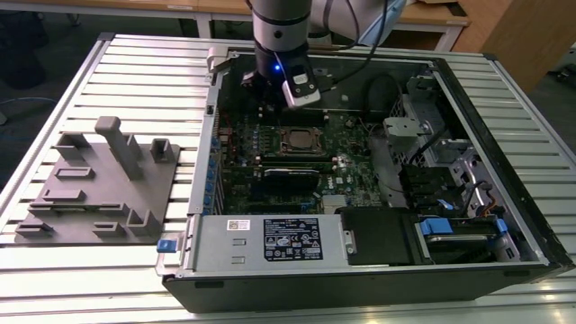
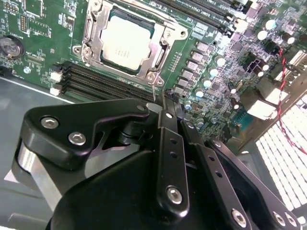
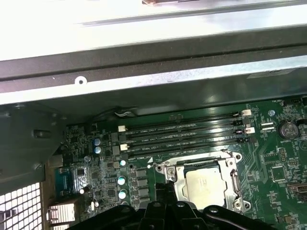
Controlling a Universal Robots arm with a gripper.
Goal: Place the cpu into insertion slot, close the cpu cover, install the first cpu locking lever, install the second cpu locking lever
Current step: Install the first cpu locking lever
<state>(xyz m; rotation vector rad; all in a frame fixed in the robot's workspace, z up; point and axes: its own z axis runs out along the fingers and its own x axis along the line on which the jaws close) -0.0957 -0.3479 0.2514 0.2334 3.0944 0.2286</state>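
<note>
The cpu (image 2: 125,40) lies flat in the insertion slot (image 1: 301,140) on the green board, its silver top showing. The cpu cover (image 2: 157,53) is down around it, a silver frame with the chip in its window; in the first wrist view the cpu (image 3: 205,184) and the cpu cover (image 3: 176,175) look the same. Thin metal lever rods run along the frame's edges. My gripper (image 2: 169,98) hangs above the board beside the socket, over the long memory slots, shut with nothing in it. In the exterior view the gripper (image 1: 268,105) is just beyond the socket.
Long black memory slots (image 3: 182,136) lie between the socket and the case wall (image 3: 144,81). A black card (image 1: 293,174) stands nearer than the socket. A power supply (image 1: 270,239), a drive cage (image 1: 450,226) and a grey fixture (image 1: 99,182) on the slatted table surround the work.
</note>
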